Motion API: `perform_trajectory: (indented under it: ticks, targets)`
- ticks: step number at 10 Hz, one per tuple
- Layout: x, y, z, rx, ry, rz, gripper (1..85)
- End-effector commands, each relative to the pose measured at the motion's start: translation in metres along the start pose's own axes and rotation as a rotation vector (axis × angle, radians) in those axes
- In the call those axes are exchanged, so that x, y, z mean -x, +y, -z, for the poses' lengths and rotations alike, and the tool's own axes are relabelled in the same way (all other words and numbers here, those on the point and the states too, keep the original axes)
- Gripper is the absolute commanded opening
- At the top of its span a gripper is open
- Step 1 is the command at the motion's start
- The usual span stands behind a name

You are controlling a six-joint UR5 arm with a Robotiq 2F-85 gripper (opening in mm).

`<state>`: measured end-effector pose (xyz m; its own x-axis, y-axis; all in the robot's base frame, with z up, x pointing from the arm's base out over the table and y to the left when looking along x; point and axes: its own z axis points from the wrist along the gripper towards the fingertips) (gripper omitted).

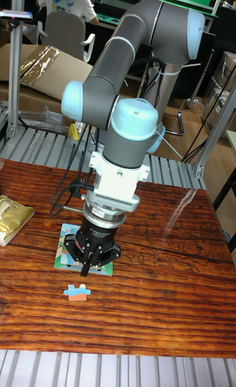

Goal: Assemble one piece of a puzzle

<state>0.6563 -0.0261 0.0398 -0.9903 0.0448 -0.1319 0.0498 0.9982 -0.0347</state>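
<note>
- The robot arm (131, 66) bends down over the wooden table (164, 295), so its hand can point straight down at the work.
- The gripper (87, 264) hangs right over the puzzle board (62, 256). It hides most of the board, so I cannot see which hole is empty.
- The fingers (86, 266) look pressed close together with nothing between them. From this side it is hard to be sure.
- The loose puzzle piece (77, 292) lies flat on the table, at about 6 o'clock from the gripper and just beside the board's near edge. It is blue on top and orange below.
- The piece is not in the board yet. I think the gripper must go toward 6 o'clock, open up, and pick it up first.
- A gold bag (13, 217) sits at 9 o'clock, well apart from the board, so it should not get in the way.
- The piece is thin and flat, so it may be tricky to grab.
</note>
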Motion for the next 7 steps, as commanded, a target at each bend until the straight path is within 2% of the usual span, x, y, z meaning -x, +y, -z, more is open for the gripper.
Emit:
perform_trajectory:
  ticks: [1,7]
  targets:
    - [0.0043,0.0022,-0.0036,0.010,-0.004,-0.007,1.3]
    - [0.0055,0.0024,-0.0048,0.010,-0.007,-0.004,1.3]
